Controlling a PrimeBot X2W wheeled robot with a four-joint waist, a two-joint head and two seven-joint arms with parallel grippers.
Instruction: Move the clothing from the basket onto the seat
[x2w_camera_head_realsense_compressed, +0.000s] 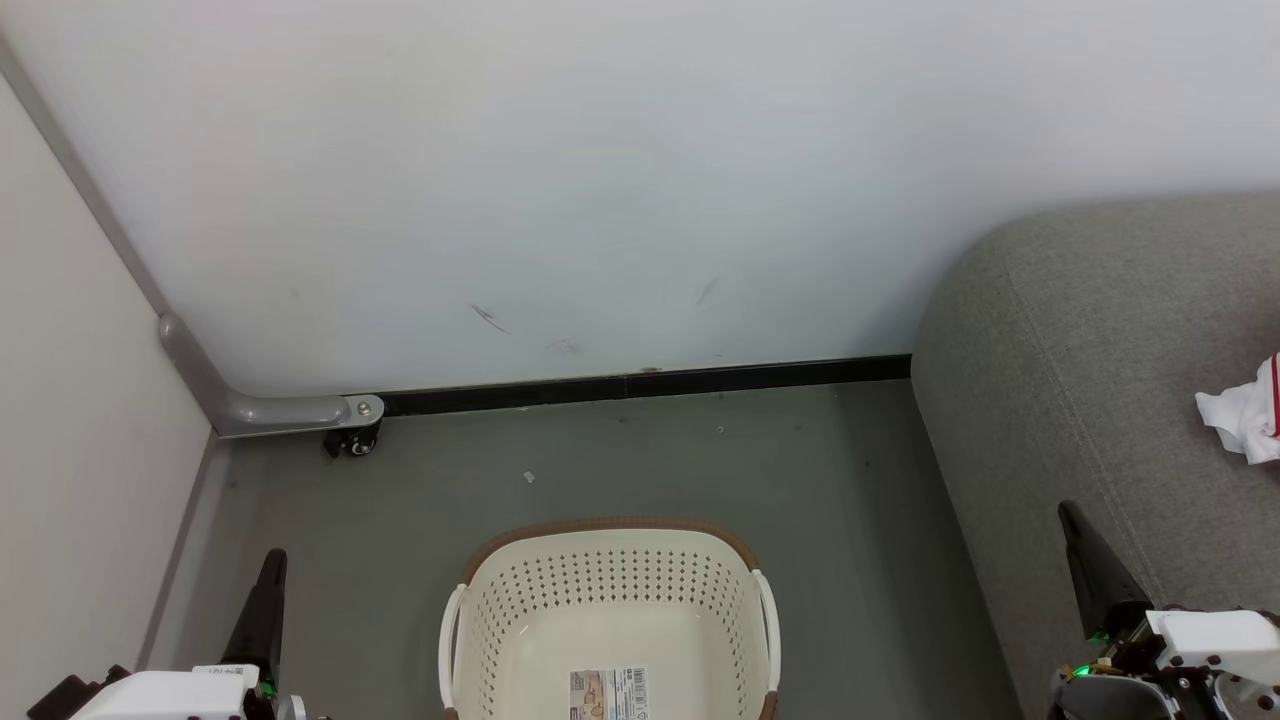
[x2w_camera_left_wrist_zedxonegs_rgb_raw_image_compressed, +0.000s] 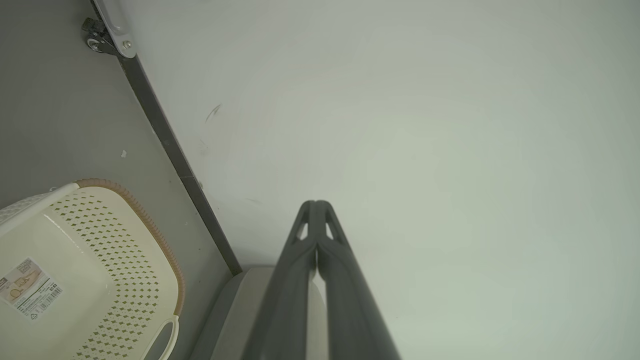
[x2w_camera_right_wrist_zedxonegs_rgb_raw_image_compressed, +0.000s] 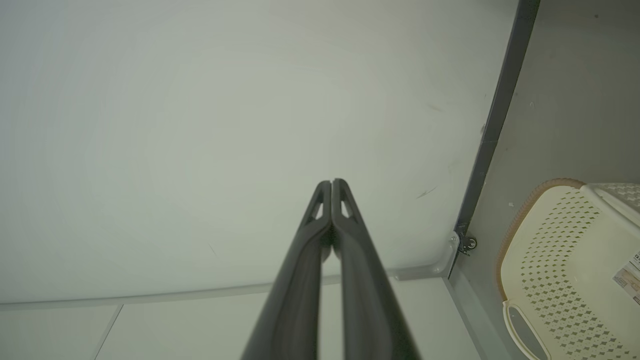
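Note:
The cream basket (x2w_camera_head_realsense_compressed: 610, 527) with its brown rim stands on the floor at the bottom centre, holding nothing but a paper label (x2w_camera_head_realsense_compressed: 608, 694). The grey seat (x2w_camera_head_realsense_compressed: 1100, 350) fills the right side. A crumpled bit of clothing (x2w_camera_head_realsense_compressed: 1245, 415), white fabric with a red band, lies on the seat at the right edge. My left gripper (x2w_camera_head_realsense_compressed: 273, 558) is at the lower left and my right gripper (x2w_camera_head_realsense_compressed: 1068, 512) at the lower right, beside the seat's front. Both are shut on nothing, their tips pressed together (x2w_camera_left_wrist_zedxonegs_rgb_raw_image_compressed: 316, 204) (x2w_camera_right_wrist_zedxonegs_rgb_raw_image_compressed: 331, 182). The basket also shows in the wrist views (x2w_camera_left_wrist_zedxonegs_rgb_raw_image_compressed: 150, 225) (x2w_camera_right_wrist_zedxonegs_rgb_raw_image_compressed: 520, 220).
A pale wall with a black baseboard (x2w_camera_head_realsense_compressed: 640, 385) runs behind the basket. A grey metal bracket with a small castor (x2w_camera_head_realsense_compressed: 350, 440) sits at the left corner, where a pale partition (x2w_camera_head_realsense_compressed: 80, 450) closes the left side. Grey floor (x2w_camera_head_realsense_compressed: 700, 460) lies between basket and wall.

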